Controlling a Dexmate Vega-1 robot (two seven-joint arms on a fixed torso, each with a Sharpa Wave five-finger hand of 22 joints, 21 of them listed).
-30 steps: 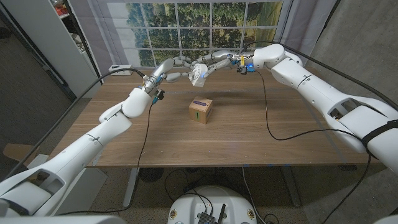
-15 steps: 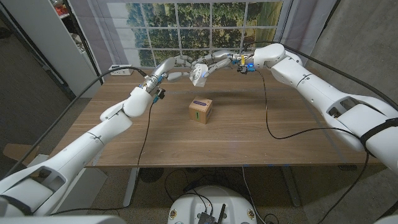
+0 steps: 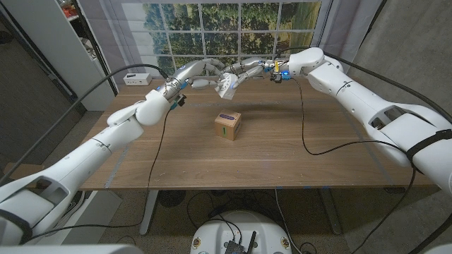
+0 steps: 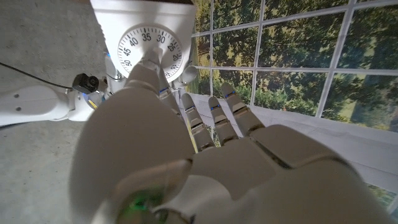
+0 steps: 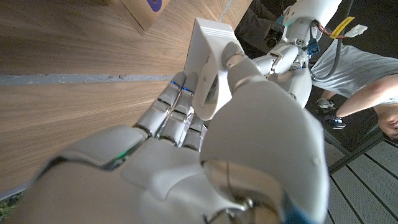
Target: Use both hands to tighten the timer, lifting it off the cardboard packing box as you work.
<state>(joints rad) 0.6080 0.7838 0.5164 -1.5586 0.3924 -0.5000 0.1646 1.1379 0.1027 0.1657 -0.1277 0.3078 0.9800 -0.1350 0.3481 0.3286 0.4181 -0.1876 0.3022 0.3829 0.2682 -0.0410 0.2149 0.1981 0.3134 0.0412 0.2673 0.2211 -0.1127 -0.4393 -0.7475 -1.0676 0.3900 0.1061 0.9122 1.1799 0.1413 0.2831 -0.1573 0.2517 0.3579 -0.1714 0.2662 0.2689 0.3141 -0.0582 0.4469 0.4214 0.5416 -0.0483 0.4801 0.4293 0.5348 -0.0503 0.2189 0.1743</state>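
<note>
The white timer point(image 3: 226, 85) is held in the air above the table's far side, beyond the small cardboard box point(image 3: 227, 125). My right hand point(image 3: 245, 70) grips its body from behind; the right wrist view has the fingers point(image 5: 177, 102) wrapped around the white casing point(image 5: 208, 62). My left hand point(image 3: 200, 73) reaches in from the other side. In the left wrist view its fingertips point(image 4: 148, 65) sit on the knob at the middle of the numbered dial point(image 4: 149, 45), with the other fingers spread beside it.
The brown box point(image 5: 146, 9) with a purple label stands alone mid-table. Cables hang from both wrists onto the wooden table point(image 3: 282, 148). A white power strip point(image 3: 139, 78) lies at the far left edge. A person in a grey shirt point(image 5: 360, 74) is visible in the right wrist view.
My left forearm and hand have risen and turned at the timer's dial. The timer has tilted slightly in my right hand. The box has not moved.
</note>
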